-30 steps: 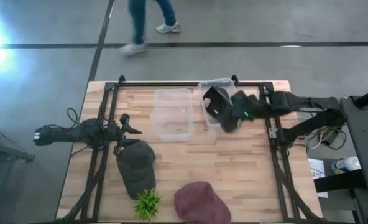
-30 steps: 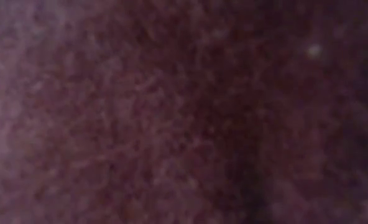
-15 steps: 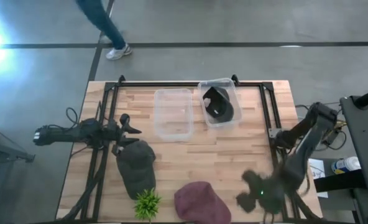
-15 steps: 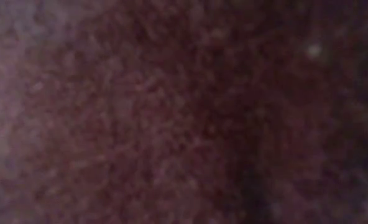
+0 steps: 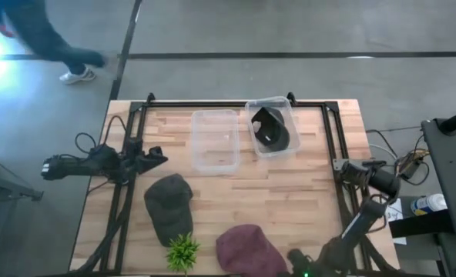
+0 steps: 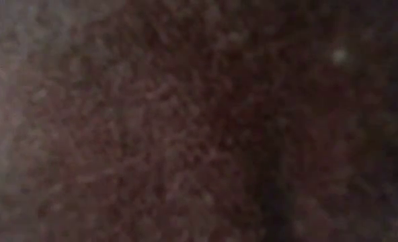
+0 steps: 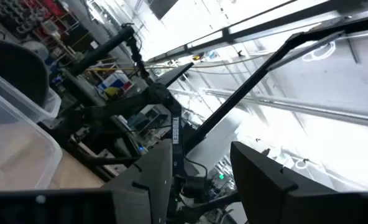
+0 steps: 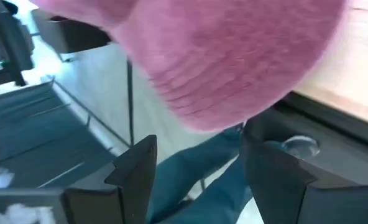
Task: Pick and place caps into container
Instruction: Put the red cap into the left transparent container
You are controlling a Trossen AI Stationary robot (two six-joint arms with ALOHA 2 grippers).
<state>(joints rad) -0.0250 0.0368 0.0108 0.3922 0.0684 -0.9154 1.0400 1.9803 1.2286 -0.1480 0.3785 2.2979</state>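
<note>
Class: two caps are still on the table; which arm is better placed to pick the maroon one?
Right. The right gripper sits open beside the maroon cap, while the left gripper waits beside the grey cap.

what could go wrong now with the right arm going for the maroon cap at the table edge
The maroon cap lies at the table's near edge, so the right tool, open beside it, could nudge it off instead of gripping it. The small green plant stands close by and could get knocked. The low view is blocked by reddish fabric, so it gives no check.

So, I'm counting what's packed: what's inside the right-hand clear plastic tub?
One dark grey-olive fabric cap lies inside the right-hand clear plastic tub. Whatever is beneath the cap is hidden.
</note>
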